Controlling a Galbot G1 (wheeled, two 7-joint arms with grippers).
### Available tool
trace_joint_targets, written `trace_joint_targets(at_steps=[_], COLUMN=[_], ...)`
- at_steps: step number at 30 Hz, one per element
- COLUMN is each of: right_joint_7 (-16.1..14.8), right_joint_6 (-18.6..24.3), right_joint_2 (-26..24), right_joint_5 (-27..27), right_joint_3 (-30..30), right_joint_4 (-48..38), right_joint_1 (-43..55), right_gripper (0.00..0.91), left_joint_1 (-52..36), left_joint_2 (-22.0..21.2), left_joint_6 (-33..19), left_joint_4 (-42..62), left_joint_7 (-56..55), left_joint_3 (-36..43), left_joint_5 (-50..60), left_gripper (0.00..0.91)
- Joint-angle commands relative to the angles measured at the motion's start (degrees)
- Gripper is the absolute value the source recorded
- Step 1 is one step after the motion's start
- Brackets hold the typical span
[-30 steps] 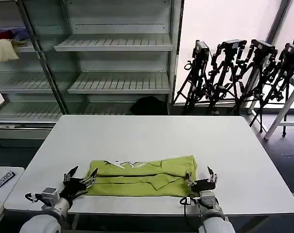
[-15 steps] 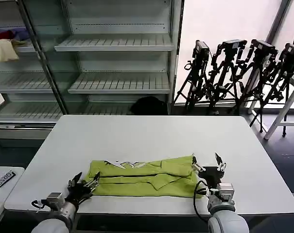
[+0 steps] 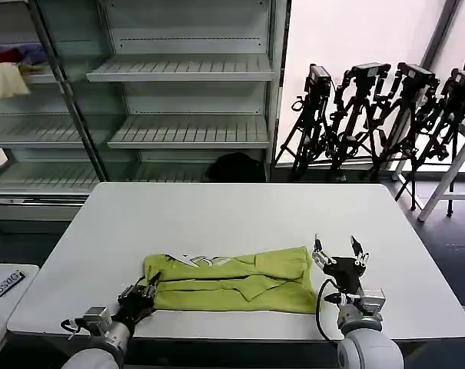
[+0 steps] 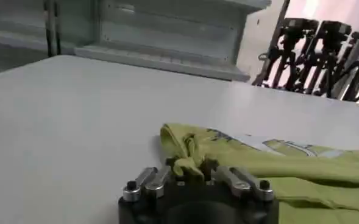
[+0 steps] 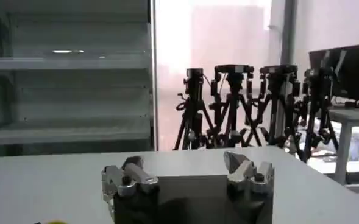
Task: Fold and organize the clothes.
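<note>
T-shirt (image 3: pixel 232 279): lime-green, folded into a long band, lying across the near part of the white table (image 3: pixel 240 215).
Left gripper (image 3: pixel 146 291): at the middle of the shirt's left edge, fingers pinched together on a bunched bit of the cloth (image 4: pixel 188 164).
Right gripper (image 3: pixel 338 257): just beside the shirt's right end, apart from it, fingers spread wide with nothing between them.

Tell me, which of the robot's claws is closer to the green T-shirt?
The left. The left gripper is shut on the green T-shirt at the middle of its left edge; the right gripper hovers open just beyond the shirt's right edge, not touching it.
</note>
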Motion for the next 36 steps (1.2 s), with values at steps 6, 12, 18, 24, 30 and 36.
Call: trace_joint_targets(at_steps=[6, 12, 18, 24, 30, 36], right_joint_7=[0.03, -0.13, -0.19, -0.29, -0.52, -0.58], right_joint_6=[-0.04, -0.34, -0.90, -1.28, -1.25, -1.23], right_joint_2=[-0.05, -0.36, -0.55, -0.78, -0.86, -0.77], right_joint_5=[1.32, 1.34, 1.29, 1.29, 1.26, 1.25], right_joint_3=[1.16, 1.71, 1.83, 1.94, 2.22, 2.57], right_joint_4=[0.38, -0.13, -0.78, -1.41, -2.09, -2.25], right_joint_1=[0.06, 0.35, 0.59, 0.77, 0.37, -0.11], right_gripper=[0.907, 0.907, 0.907, 0.907, 0.907, 0.907], left_joint_1=[-0.82, -1.79, -4.03, -6.71, -9.44, -8.61], left_joint_2=[-0.50, 2.46, 11.21, 21.33, 27.29, 23.03], left_joint_6=[-5.19, -6.52, -6.66, -6.49, -4.67, -2.28], left_joint_4=[0.44, -0.59, 1.30, 7.42, 9.58, 1.61], left_joint_7=[0.42, 4.99, 10.03, 13.94, 15.28, 14.89], left_joint_3=[-0.58, -7.77, -17.86, -24.18, -25.77, -21.43], left_joint_5=[1.85, 4.30, 7.31, 7.67, 7.86, 9.34], left_gripper=[0.000, 0.000, 0.000, 0.000, 0.000, 0.000])
